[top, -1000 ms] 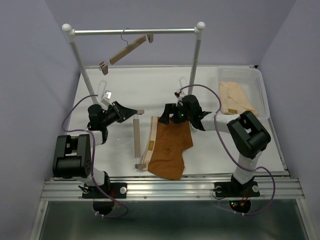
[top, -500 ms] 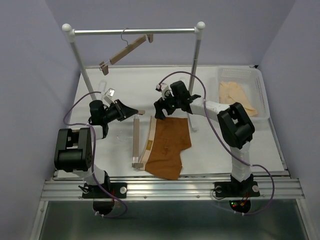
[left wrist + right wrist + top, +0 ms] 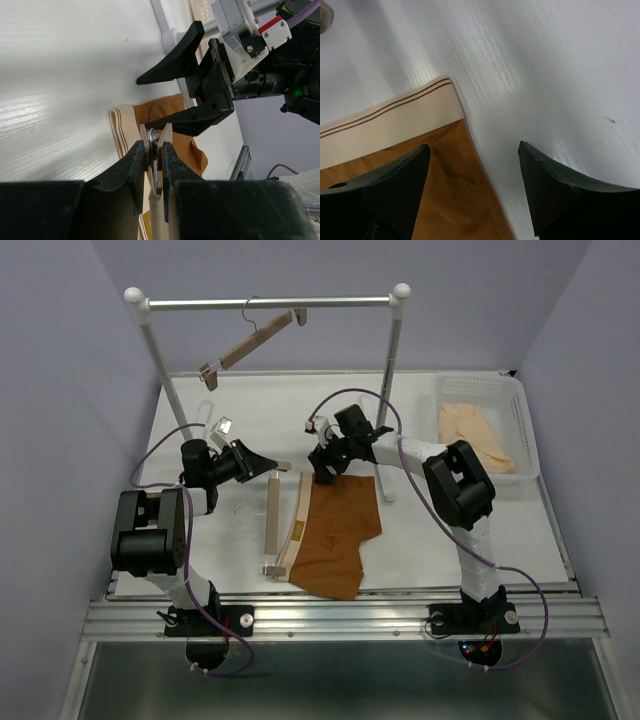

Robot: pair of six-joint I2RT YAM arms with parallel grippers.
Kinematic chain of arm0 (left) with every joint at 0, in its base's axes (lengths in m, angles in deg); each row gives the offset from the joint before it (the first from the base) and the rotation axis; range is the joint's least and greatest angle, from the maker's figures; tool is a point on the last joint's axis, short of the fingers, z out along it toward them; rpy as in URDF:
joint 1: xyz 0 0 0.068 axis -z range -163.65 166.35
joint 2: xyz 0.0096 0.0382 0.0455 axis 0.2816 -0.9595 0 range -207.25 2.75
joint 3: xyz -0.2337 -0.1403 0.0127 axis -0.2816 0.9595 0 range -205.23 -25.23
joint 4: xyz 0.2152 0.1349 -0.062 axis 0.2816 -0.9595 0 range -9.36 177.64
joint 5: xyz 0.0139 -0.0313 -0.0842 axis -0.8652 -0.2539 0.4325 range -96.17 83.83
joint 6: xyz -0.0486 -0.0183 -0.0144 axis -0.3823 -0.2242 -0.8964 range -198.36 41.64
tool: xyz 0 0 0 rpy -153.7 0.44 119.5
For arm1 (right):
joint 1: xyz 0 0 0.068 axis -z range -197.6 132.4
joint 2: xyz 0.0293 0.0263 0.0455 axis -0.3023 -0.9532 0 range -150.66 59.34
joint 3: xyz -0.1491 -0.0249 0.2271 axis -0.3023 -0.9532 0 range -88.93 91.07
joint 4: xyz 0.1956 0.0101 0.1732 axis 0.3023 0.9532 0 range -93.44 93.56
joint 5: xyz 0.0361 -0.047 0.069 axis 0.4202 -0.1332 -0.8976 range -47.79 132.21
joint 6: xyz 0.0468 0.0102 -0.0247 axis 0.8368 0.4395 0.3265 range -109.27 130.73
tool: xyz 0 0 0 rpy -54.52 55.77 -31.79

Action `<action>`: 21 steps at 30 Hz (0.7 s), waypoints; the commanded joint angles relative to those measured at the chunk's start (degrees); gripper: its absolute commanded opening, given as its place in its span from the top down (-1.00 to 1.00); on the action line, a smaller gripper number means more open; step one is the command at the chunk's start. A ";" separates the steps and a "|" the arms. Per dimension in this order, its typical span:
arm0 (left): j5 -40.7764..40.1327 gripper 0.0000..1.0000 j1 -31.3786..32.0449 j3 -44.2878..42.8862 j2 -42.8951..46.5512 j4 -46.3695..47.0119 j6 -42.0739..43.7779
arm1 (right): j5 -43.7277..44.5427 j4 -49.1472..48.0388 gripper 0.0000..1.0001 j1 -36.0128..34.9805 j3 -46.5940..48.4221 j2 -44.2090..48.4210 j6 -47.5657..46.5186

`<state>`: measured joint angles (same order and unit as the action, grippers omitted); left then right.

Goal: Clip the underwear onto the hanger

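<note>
Now left claw [image 3: 154, 148]: clamped on hanger [image 3: 272, 512].
Right claw [image 3: 473, 149]: spread over underwear [image 3: 340, 525].
Underwear: corner probably to be gripped next.

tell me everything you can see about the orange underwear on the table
The underwear is rust-orange fabric boxer briefs with a cream waistband carrying two thin brown stripes. It lies flat on the white table, waistband turned toward the wooden hanger lying alongside. The open right end effector straddles its edge at the far waistband corner; contact cannot be judged.
</note>
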<state>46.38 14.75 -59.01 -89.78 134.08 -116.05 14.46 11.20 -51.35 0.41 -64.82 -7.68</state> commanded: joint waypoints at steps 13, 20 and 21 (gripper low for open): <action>0.71 1.00 -0.33 -1.81 -0.89 2.61 0.87 | 12.53 -0.57 -0.13 -5.79 0.05 -3.72 -6.37; 0.44 1.00 -0.33 -1.81 -1.34 3.05 0.34 | 15.70 -6.27 0.93 -7.37 -6.10 -1.88 -6.90; 0.44 1.00 -0.33 -1.90 -1.42 3.05 0.34 | 16.40 -6.63 0.98 -7.37 -7.06 -1.44 -6.64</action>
<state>46.05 14.75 -59.01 -91.62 134.41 -116.29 26.01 4.42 -57.54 -1.73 -65.21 -13.34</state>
